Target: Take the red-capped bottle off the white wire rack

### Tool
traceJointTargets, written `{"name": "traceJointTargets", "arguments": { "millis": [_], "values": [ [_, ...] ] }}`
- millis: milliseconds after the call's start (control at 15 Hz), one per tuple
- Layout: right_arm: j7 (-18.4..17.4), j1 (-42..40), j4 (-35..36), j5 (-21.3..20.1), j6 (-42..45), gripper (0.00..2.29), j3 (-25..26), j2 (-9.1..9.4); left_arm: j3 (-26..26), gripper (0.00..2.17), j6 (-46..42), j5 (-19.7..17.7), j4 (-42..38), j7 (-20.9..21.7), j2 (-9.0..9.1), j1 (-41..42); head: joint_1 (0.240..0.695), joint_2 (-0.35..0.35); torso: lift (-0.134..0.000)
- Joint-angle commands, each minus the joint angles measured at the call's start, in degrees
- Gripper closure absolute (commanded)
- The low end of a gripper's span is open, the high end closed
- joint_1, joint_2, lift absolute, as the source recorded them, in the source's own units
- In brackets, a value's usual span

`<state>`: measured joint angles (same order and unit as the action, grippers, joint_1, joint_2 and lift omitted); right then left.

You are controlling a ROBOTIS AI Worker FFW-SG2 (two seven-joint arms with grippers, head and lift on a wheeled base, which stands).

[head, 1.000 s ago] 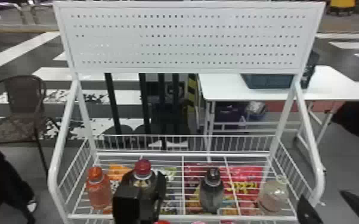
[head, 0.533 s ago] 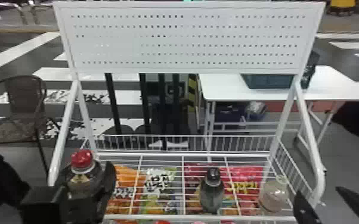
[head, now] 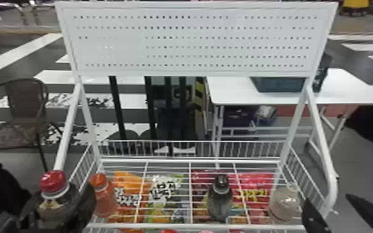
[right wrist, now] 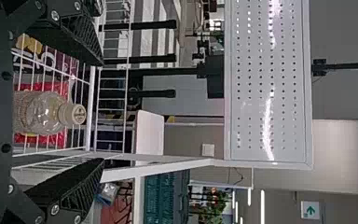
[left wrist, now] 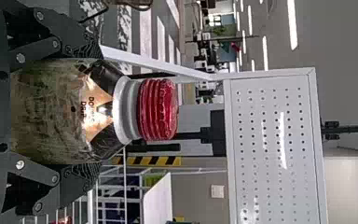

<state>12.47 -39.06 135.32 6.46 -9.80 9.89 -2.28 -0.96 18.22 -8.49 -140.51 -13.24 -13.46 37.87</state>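
Dark lettering stands on the pale label (left wrist: pixel 93 95) of the red-capped bottle (left wrist: pixel 42 116), and small print marks the end of the pale cap (right wrist: pixel 78 114) on the clear bottle (right wrist: pixel 42 112). Seen through the wires of the white wire rack (head: pixel 195 160), the orange bag (head: pixel 130 179) and the white-and-green bag (head: pixel 181 179) carry black characters, the red bag (head: pixel 258 179) yellow ones. A white sign (right wrist: pixel 304 216) in the room behind bears a green arrow.
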Motion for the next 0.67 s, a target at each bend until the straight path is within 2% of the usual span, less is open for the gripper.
{"name": "traceJointTargets", "arguments": {
  "millis": [0,600],
  "values": [
    [0.10,0.04,0.03,-0.13,-0.53,0.16,-0.22,0.09,-0.88,1.24,-0.50,-0.56,0.33,0.06,0.01,0.45,0.499,0.000,0.000],
    [0.01,-0.05,0.38,-0.13,-0.53,0.16,-0.05,0.00,-0.80,1.21,-0.50,-1.62,-0.55,1.38,0.10,0.36,0.499,0.000,0.000]
  ]
}}
